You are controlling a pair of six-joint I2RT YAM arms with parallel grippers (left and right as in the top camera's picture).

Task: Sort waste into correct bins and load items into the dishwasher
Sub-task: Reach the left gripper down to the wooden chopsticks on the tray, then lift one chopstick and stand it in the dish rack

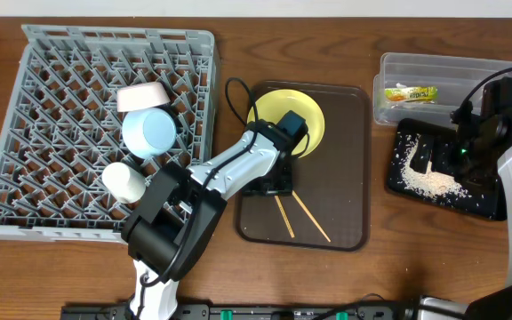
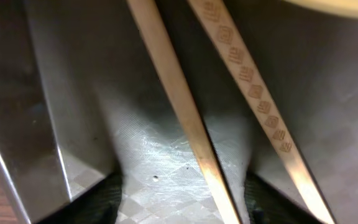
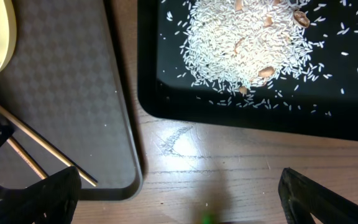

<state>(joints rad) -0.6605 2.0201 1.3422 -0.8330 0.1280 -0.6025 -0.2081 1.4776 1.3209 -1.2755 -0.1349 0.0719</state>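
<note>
1. The wooden surface (image 1: 416, 36) carries everything.
2. Biggest piece out there is the grey dish rack (image 1: 52, 107), filling the left end of the surface.
3. The brown serving tray (image 1: 345, 178) sits mid-surface, just right of the rack.
4. The left tool (image 2: 179, 205) is down low over the brown tray's left side. Its fingers (image 2: 101, 202) stand apart, released, with one chopstick running between them and bare tray showing on either side.
5. The right tool (image 3: 179, 202) hangs over bare wood between the brown tray's corner and the black tray. It is spread wide, with nothing in it.
6. The black tray (image 3: 160, 62) lies near the surface's right edge.
7. The clear tub (image 1: 416, 62) sits just behind the black tray, towards the back right corner.
8. The yellow plate (image 1: 269, 111) rests at the brown tray's back edge, partly under the left arm.
9. The light blue cup (image 1: 148, 132) lies mid-rack.
10. The white bowl (image 1: 143, 96) is right behind the blue cup and touching it.
11. The small white cup (image 1: 124, 182) sits nearer the rack's front edge.
12. The chopsticks (image 1: 309, 217) lie on the brown tray's front half, splaying towards its front edge.
13. The wrapper (image 1: 412, 92) lies inside the clear tub.
14. The rice (image 1: 429, 182) is heaped on the black tray, with grains scattered around the heap.
</note>
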